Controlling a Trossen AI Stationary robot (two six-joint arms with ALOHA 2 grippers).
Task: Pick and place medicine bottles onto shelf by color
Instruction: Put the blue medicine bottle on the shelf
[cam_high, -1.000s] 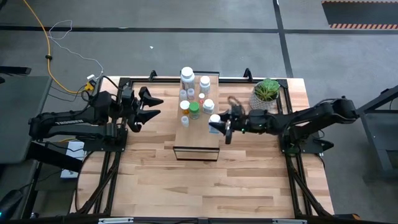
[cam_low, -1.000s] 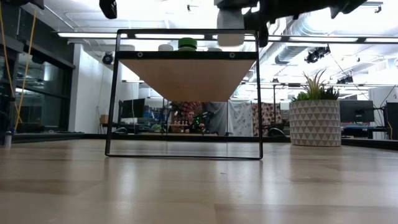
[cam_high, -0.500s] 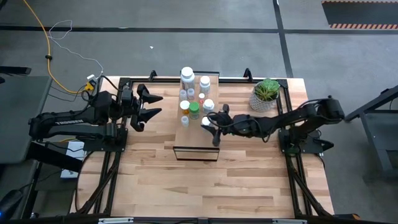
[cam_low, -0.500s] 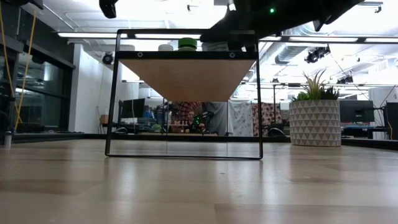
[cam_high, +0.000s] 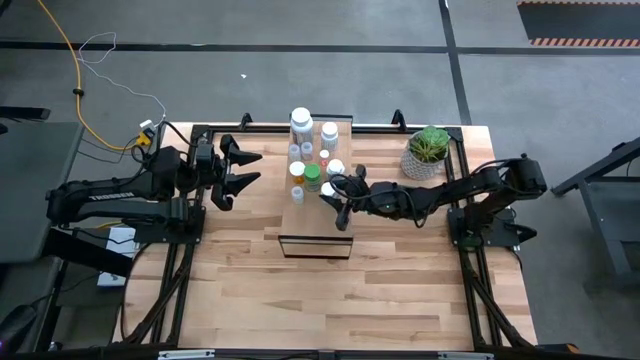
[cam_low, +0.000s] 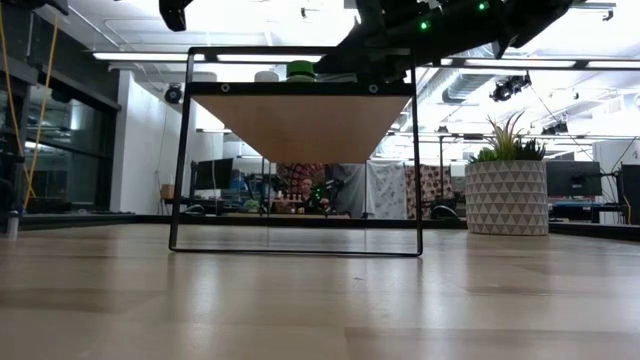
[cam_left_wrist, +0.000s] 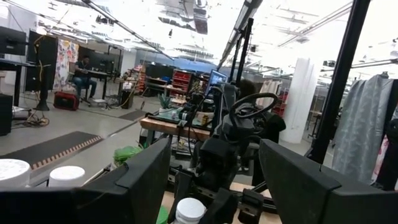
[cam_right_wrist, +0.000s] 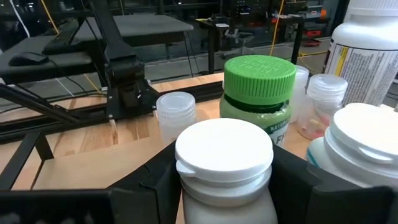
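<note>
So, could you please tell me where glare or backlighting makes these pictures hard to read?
Low view: bright ceiling lights wash out the top, so the right gripper and shelf frame read as silhouettes. Left wrist view: the ceiling is blown out and the near fingers are dark. Right wrist view: evenly lit; the white-capped bottle and green-capped bottle are crisp.

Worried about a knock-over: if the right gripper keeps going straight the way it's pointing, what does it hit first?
Probably the green-capped bottle, directly beyond the white-capped bottle that the right gripper holds; depth is uncertain.
</note>
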